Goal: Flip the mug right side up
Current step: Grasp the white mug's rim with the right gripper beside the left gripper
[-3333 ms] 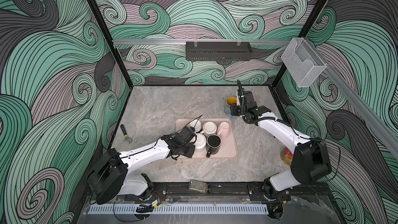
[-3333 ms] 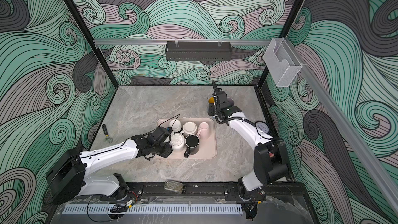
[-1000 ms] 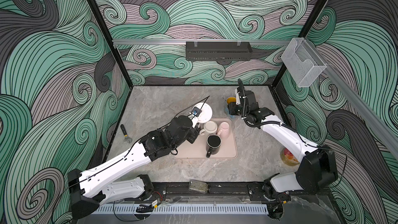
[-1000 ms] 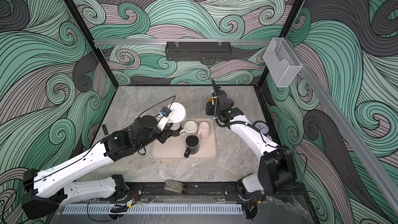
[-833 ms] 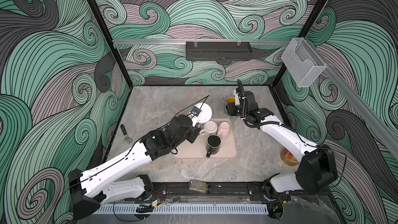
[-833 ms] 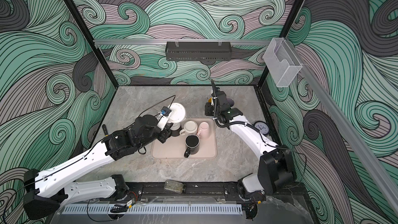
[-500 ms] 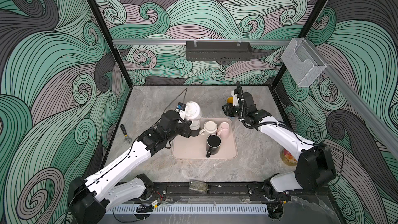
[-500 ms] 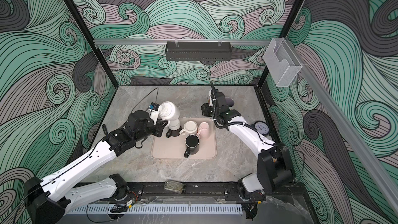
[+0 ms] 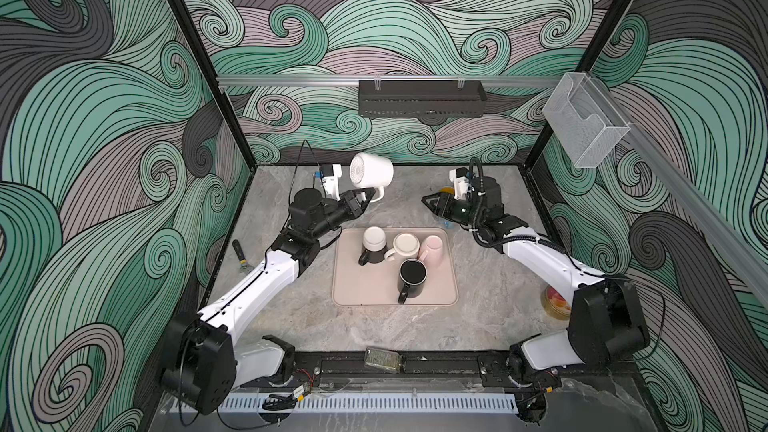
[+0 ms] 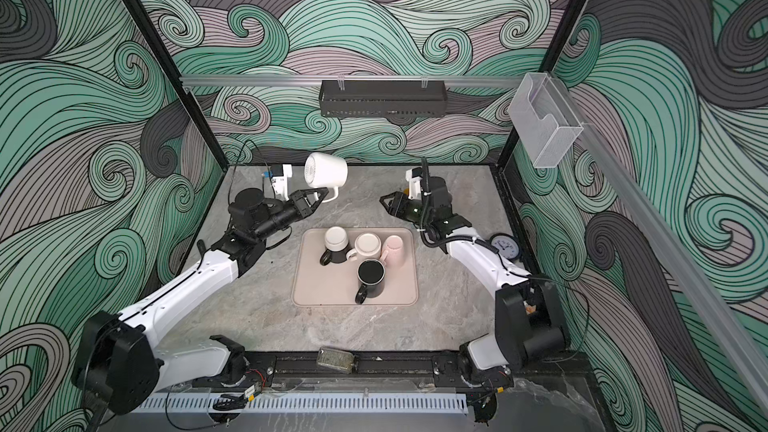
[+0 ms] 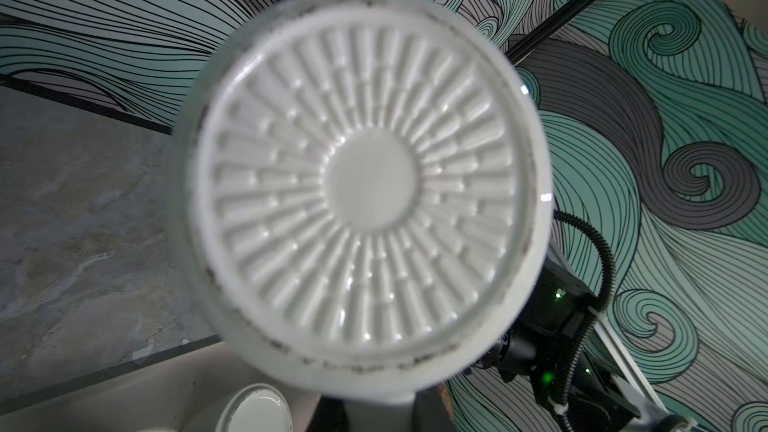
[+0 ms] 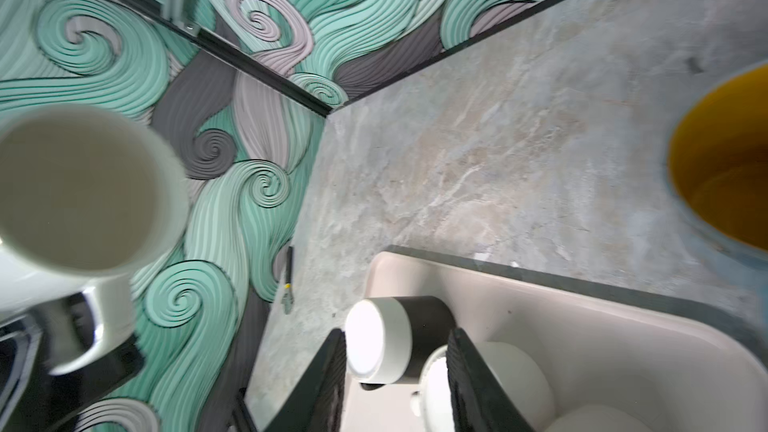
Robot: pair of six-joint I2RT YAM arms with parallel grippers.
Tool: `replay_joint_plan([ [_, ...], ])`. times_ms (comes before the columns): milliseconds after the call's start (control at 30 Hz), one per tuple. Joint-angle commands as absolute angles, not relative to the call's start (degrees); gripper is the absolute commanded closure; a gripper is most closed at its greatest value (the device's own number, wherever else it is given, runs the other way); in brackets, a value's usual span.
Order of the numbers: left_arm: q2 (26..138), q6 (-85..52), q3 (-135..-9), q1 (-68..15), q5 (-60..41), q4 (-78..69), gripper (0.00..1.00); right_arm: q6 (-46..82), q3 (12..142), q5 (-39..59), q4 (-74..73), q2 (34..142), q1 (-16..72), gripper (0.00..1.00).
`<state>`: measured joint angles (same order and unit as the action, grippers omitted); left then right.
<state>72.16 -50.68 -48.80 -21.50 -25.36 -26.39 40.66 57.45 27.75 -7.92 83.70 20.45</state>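
- Count for you: two arms, one tray (image 9: 357, 290), six mugs or cups in all.
- Four of them stand on the tray: two-tone mug (image 9: 374, 238), cream mug (image 9: 406, 244), pink cup (image 9: 433, 246) and black mug (image 9: 411, 276). The black mug is mouth up. The pink cup looks inverted, but I can't be sure from a top view.
- The fifth is the white mug (image 9: 372, 171), off the tray, in the air beyond its far left corner.
- It lies on its side: the ribbed base fills the left wrist view (image 11: 365, 184) and the open mouth faces the right wrist camera (image 12: 75, 189).
- The left gripper (image 9: 368, 195) is clenched on the white mug's handle, which hangs on the side nearest the tray.
- The right gripper (image 10: 384, 203) is past the tray's far right corner, jaws partly apart with nothing between them, pointing at the white mug.
- The sixth, a yellow-lined mug (image 12: 727, 160), sits on the table beyond the tray's far right corner, behind the right gripper.
- One wrench (image 9: 240, 254) lies left of the tray and one clock (image 10: 504, 245) right of it.
- Versus about three seconds ago, the tray held five and the white mug was among them, base up.
- Versus half a second ago, the white mug was close over the tray's far left corner. It's now farther back and tipped over sideways.
- The right gripper has swung away from the yellow-lined mug toward the middle.
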Motion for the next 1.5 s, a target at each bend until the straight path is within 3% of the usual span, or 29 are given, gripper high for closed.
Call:
replay_joint_plan([
  [0, 74.61, -61.01, -51.63, -20.25, -30.85, -46.89, 1.00, 49.41, 56.85, 36.42, -20.11, 83.31, 20.48, 0.56],
  [367, 84.02, -70.42, -55.11, -20.11, -35.92, -57.02, 1.00, 58.27, 58.64, 42.29, -31.65, 86.04, 20.75, 0.52],
  [967, 87.39, -71.90, -56.66, -21.65, -37.17, -59.59, 1.00, 68.37, 61.57, 45.53, -45.87, 92.62, 23.06, 0.52],
  [1467, 89.42, -71.88, -58.36, -24.61, -37.79, -60.11, 1.00, 73.07, 63.49, 44.43, -50.95, 96.35, 23.82, 0.65],
])
